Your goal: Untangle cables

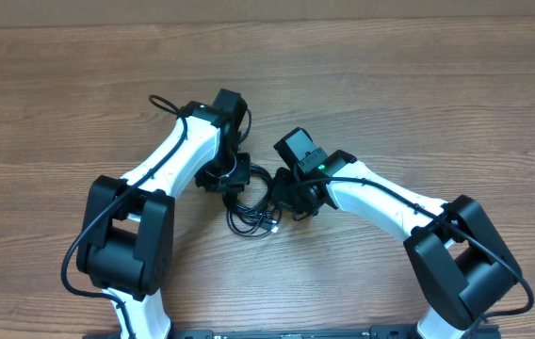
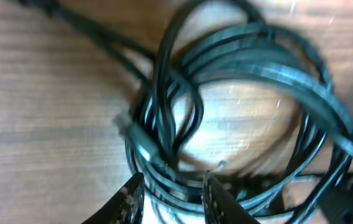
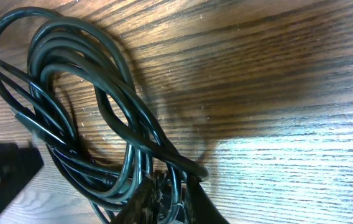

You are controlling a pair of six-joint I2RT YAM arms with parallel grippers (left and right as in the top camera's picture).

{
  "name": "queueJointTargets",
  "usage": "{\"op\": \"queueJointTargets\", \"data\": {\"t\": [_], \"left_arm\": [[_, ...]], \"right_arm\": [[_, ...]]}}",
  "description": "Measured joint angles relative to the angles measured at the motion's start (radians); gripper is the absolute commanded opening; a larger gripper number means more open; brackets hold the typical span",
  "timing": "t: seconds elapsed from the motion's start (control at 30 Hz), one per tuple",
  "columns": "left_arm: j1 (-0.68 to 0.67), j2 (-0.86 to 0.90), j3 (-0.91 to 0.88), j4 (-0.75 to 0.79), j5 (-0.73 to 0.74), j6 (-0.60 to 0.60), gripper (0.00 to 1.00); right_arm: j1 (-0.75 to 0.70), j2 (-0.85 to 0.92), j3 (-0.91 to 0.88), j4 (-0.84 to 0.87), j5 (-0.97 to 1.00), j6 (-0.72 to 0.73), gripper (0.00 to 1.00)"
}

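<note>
Cables (image 1: pixel 253 202) lie in one messy black bunch in the middle of the brown counter (image 1: pixel 390 85). From above, the left tool (image 1: pixel 233 177) sits at the left side of the bunch. The right tool (image 1: pixel 298 200) sits at its right side. No cord lies apart from the bunch, so I think the job is only at its start: getting a hold on both sides. The black tool bodies cover the tips here, so this view does not show how wide they are. I cannot count the cords.

In the left wrist view the cables (image 2: pixel 245 68) fill the picture in round loops, and it is blurry. The left tool (image 2: pixel 171 202) has its fingers a little apart. Some cords run through the gap and look loose. Next, I think it must close on just one cord and hold it tight. The bottom edge cuts off part of the fingers.

In the right wrist view the cables (image 3: pixel 71 81) curl on the counter. The right tool (image 3: pixel 167 202) is narrow and looks like it pinches a few cords at the low end of the bunch. It should hold firm while the other side pulls away slowly. A dark block (image 3: pixel 2 168) sits at the left edge, and I cannot tell what it is.
</note>
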Motion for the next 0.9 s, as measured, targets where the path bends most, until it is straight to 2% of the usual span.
{"op": "queueJointTargets", "data": {"t": [0.37,0.73,0.9], "left_arm": [[0.000,0.000,-0.007,0.032,-0.061,-0.083,0.29],[0.000,0.000,-0.009,0.035,-0.094,-0.146,0.26],[0.000,0.000,-0.009,0.035,-0.095,-0.147,0.26]], "right_arm": [[0.000,0.000,0.000,0.003,0.003,0.000,0.15],[0.000,0.000,0.000,0.045,0.027,-0.001,0.25],[0.000,0.000,0.000,0.046,0.035,0.000,0.25]]}}
